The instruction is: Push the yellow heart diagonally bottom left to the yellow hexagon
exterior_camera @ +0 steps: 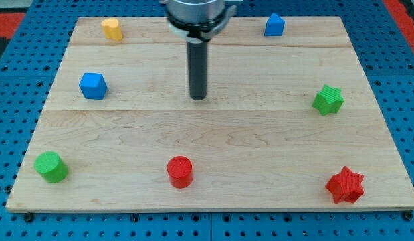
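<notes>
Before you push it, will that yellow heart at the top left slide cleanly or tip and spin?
The yellow heart looks squat, so tipping seems unlikely. Its lobed outline may make it spin under an off-centre push. My tip stands well to its right, on smooth wood, so sliding looks easy.

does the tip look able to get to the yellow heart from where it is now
Probably yes. My tip sits near the board's middle, and the yellow heart lies toward the view's top left with bare wood between them. The blue cube sits below that line, off the path.

Heart [112, 29] lies at the view's top-left, above cube [93, 86].
</notes>
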{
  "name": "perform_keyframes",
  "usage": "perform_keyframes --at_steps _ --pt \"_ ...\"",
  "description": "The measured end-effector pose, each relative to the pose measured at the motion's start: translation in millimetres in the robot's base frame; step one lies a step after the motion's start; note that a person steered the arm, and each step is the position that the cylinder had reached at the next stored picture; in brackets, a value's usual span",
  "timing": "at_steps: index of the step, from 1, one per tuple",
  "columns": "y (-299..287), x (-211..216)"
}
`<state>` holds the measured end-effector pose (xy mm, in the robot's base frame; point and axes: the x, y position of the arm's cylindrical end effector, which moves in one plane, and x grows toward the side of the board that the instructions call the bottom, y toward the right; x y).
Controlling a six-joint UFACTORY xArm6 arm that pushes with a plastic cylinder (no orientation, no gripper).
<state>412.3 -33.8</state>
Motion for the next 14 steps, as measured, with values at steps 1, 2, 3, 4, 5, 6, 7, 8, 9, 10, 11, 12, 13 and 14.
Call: perform_keyframes --at_steps 1,2,3,4,5,6,7,8,9,10,11,12,13,14 --pt "-37.7 -22.0" --pt "-65.0 -35.4" --pt "-69.0 -44.7" --pt "-69.2 -45.5" --pt "-69.9 -45.8" --pt "-79.6 -47.7" --pt "-89.1 -50.3" --pt "-136.0 -84.2" --pt "-183.9 -94.9" --pt "-207.7 -152.4" --pt "-195.7 -176.9" --pt "-140.3 -177.2" --pt "-157.5 -199.5" --pt "-124.5 -212.6"
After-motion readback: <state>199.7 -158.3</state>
